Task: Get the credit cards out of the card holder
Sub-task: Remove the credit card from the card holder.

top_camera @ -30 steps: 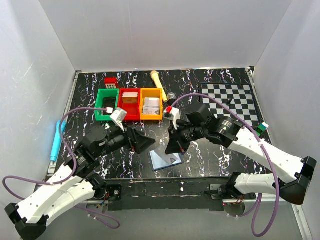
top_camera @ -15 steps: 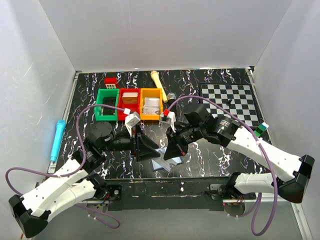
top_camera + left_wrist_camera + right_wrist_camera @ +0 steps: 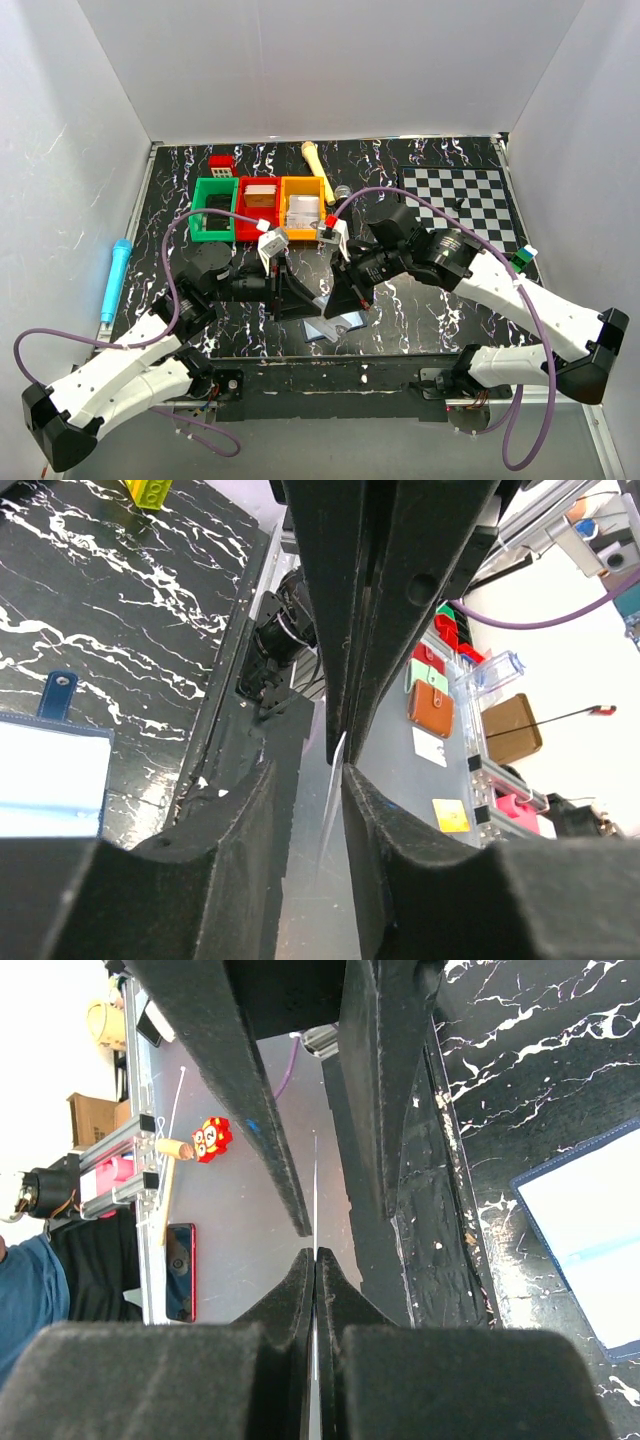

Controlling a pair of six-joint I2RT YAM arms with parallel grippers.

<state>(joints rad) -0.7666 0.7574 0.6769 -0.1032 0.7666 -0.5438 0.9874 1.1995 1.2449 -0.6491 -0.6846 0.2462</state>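
The right hand (image 3: 338, 303) is pinching a credit card (image 3: 315, 1195) edge-on; the spread left hand (image 3: 303, 300) is straddling it and should close squarely before any release. The card holder (image 3: 340, 325) is lying open on the bench (image 3: 430, 310).

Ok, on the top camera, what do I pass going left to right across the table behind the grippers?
light blue toy microphone → green bin → red bin → orange bin → checkerboard mat
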